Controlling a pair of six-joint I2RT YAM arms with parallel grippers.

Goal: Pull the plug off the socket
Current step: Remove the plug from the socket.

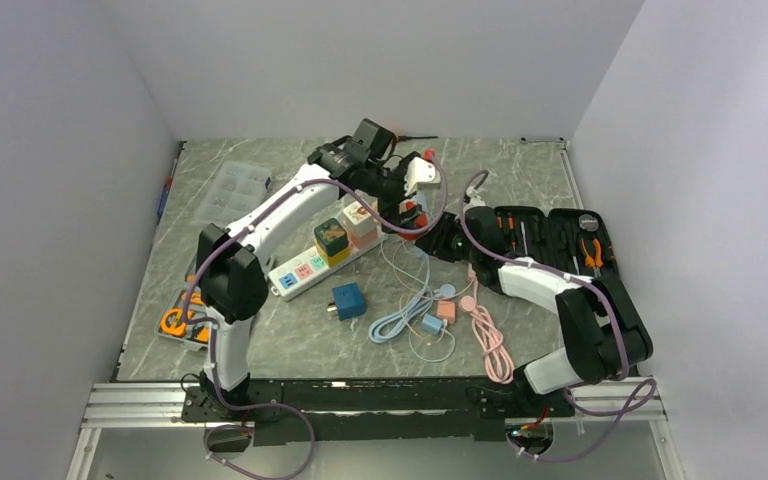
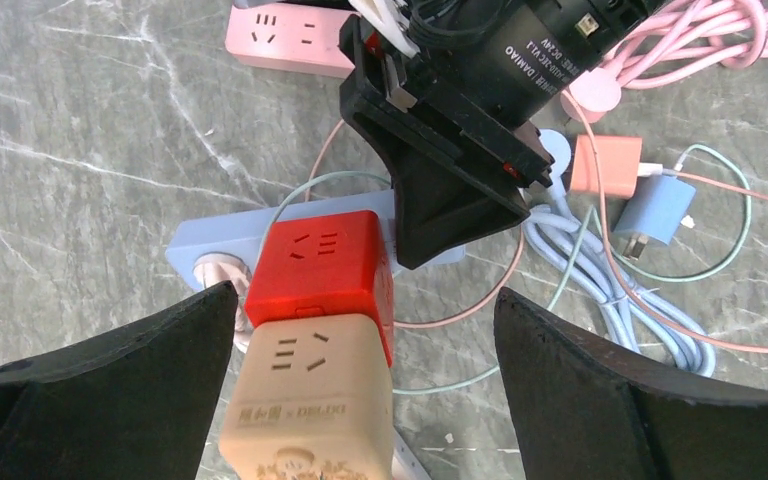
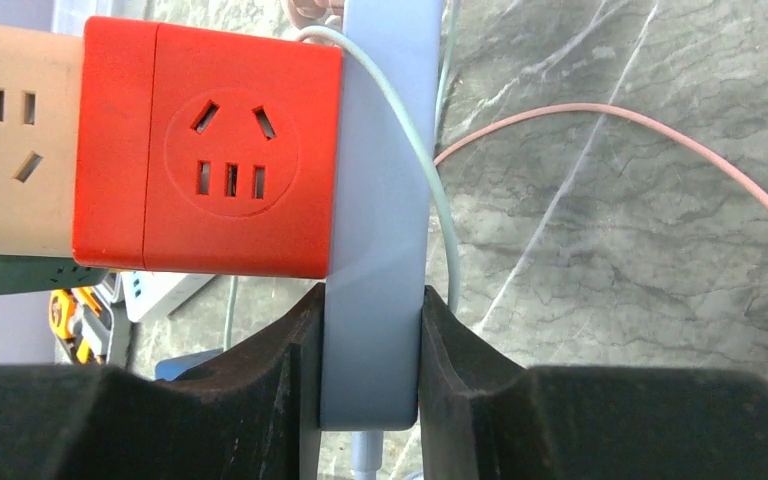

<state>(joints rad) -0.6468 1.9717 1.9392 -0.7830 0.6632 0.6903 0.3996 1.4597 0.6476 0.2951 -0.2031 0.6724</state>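
A red cube plug [image 2: 325,270] [image 3: 220,150] [image 1: 412,212] sits in the face of a light blue socket strip [image 3: 380,200] [image 2: 215,245]. On the red plug's outer end is a beige cube adapter [image 2: 310,400] [image 3: 15,140]. My right gripper [image 3: 370,370] [image 1: 432,234] is shut on the end of the blue strip, one finger pressed on each flat side. My left gripper [image 2: 360,400] [image 1: 407,192] is open wide, straddling the beige cube. Its left finger [image 2: 90,390] is close to the cube and its right finger [image 2: 640,390] stands well apart.
A white power strip [image 1: 305,265] carries a green cube [image 1: 330,238] and a pale cube [image 1: 360,218]. A blue cube [image 1: 348,300] lies loose. Coiled cables [image 1: 430,315] with pink [image 2: 605,165] and blue [image 2: 660,215] chargers lie in front. An open tool case [image 1: 550,235] is at right.
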